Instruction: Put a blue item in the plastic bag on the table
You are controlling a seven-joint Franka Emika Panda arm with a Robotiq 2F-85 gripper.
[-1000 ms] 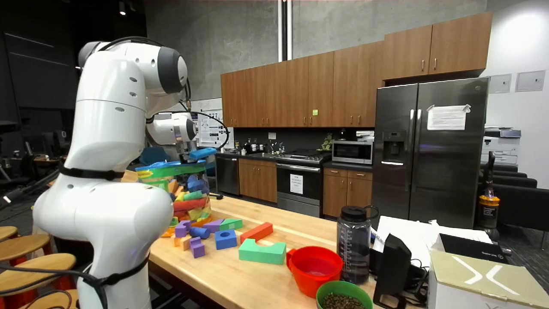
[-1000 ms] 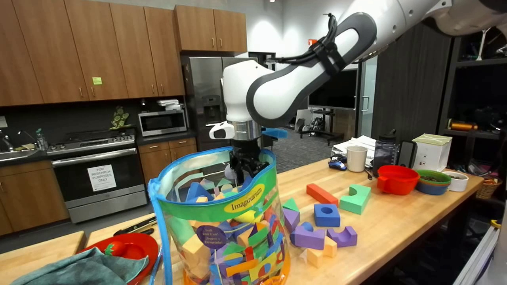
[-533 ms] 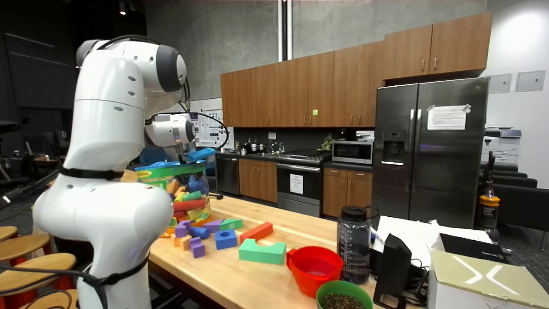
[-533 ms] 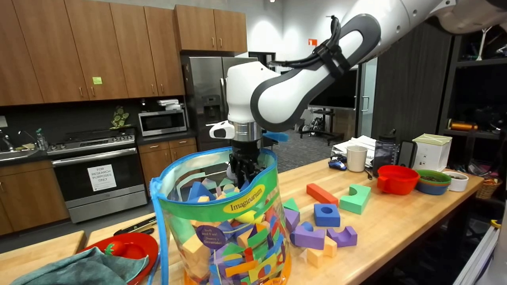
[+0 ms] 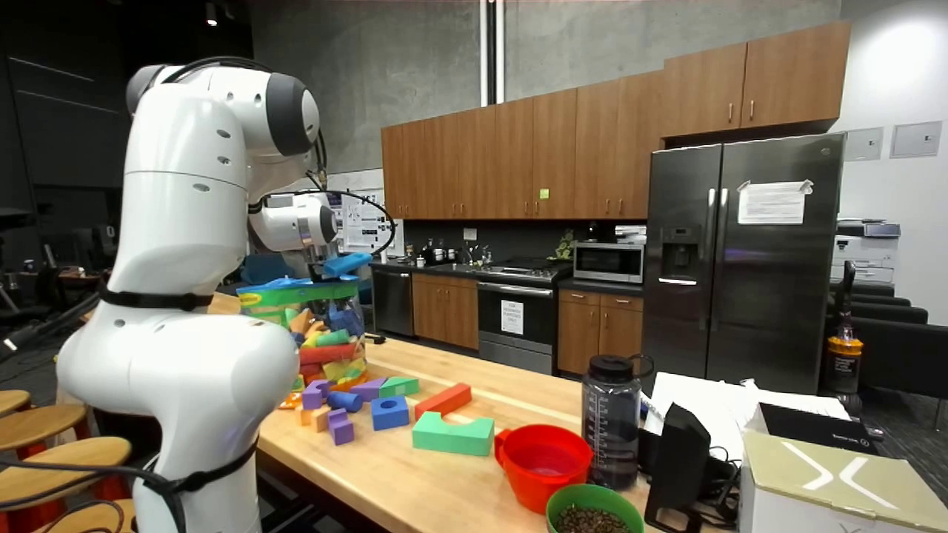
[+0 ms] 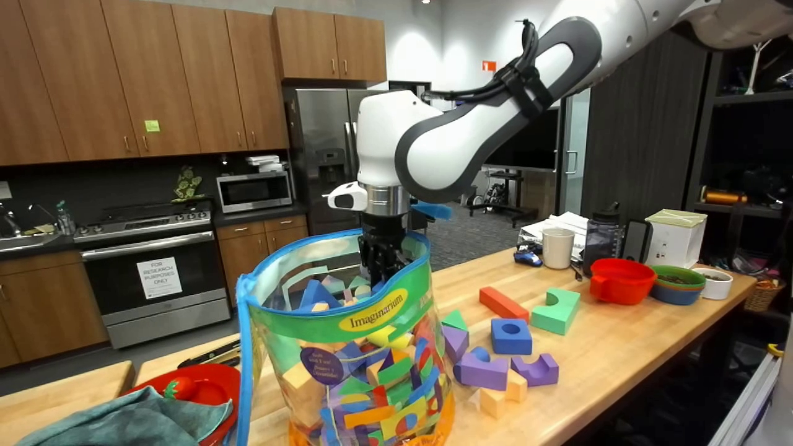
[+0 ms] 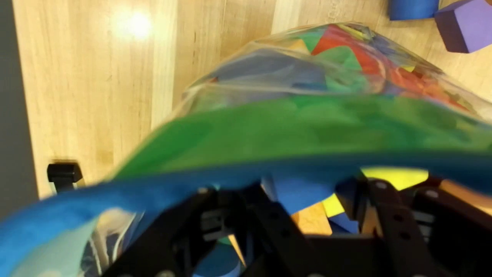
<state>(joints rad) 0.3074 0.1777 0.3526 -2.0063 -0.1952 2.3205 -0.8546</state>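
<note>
The clear plastic bag stands full of multicoloured blocks on the wooden table; its green band crosses the wrist view. My gripper reaches down inside the bag's mouth, its fingers standing apart. Between them shows a blue block. The blurred blue rim covers the fingertips, so contact with the block cannot be seen. Orange and yellow blocks lie below, and a blue cylinder shows beside the left finger. Outside the bag, a blue block with a round hole rests on the table.
Near the bag lie purple blocks, a red bar and a green arch. Farther along stand a red bowl, stacked bowls, a mug and a bottle. A red plate with a cloth sits beside the bag.
The upper arm has leaned back slightly and the wrist has shifted a little. The bag has moved slightly, its printed label sliding left in an exterior view. Loose blocks on the table stay put.
</note>
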